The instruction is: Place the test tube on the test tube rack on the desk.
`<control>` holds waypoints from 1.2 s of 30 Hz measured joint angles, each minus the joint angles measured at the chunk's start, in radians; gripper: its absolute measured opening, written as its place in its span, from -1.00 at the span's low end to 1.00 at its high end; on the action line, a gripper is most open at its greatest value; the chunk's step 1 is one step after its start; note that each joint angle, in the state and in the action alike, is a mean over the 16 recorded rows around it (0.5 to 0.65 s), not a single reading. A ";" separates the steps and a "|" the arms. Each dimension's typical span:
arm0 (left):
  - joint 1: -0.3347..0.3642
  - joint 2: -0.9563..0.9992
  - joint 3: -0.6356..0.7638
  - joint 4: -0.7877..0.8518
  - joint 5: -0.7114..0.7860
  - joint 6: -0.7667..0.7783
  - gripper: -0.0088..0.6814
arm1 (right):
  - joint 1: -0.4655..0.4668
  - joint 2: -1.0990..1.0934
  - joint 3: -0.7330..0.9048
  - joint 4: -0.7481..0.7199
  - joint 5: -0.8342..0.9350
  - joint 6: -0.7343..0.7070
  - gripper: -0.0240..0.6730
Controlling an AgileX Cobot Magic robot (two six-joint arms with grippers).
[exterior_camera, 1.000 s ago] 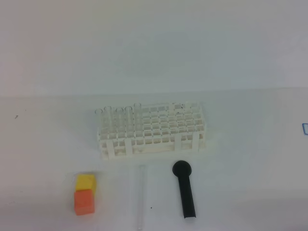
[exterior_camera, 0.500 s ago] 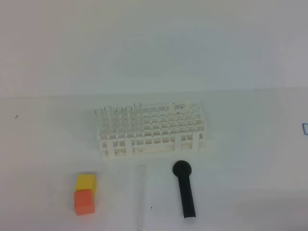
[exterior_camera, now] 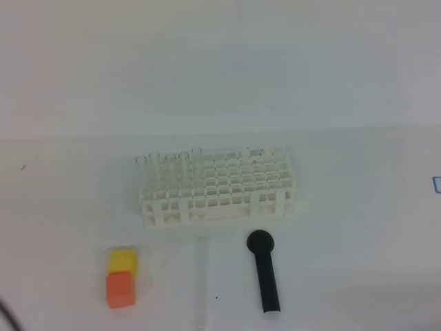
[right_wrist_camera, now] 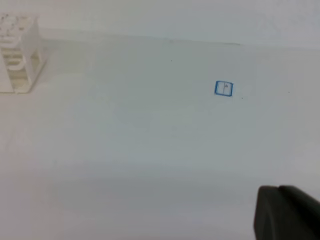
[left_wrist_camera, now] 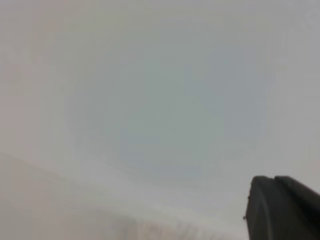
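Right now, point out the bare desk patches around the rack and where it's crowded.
Bare desk lies right of the test tube rack and black tool, out toward a small blue mark. Left of the rack is also open. The front is crowded: yellow block, orange block, the lying test tube, then the tool.

Blue desk mark [right_wrist_camera: 223, 88] seems unreadable.

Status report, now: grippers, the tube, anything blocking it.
Both grippers shut, empty: left gripper, right gripper. Test tube flat on desk, just before test tube rack. Black tool lies beside it, apart; path clear.
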 joint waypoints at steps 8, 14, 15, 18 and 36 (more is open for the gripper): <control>-0.014 0.435 -0.325 -0.016 0.534 0.273 -0.98 | 0.000 0.000 0.000 0.000 0.000 0.000 -0.94; -0.144 0.727 -0.454 0.024 0.743 0.251 -0.98 | 0.000 0.000 0.000 0.000 0.000 0.000 -0.94; -0.179 0.768 -0.466 0.047 0.755 0.216 -0.98 | 0.000 0.000 0.000 0.000 0.000 0.000 -0.94; -0.292 0.877 -0.488 0.131 0.763 0.086 -0.98 | 0.000 0.000 0.000 0.000 0.000 0.000 -0.94; -0.671 1.353 -0.635 0.478 0.635 -0.395 -0.49 | 0.000 0.000 0.000 0.000 0.000 0.000 -0.94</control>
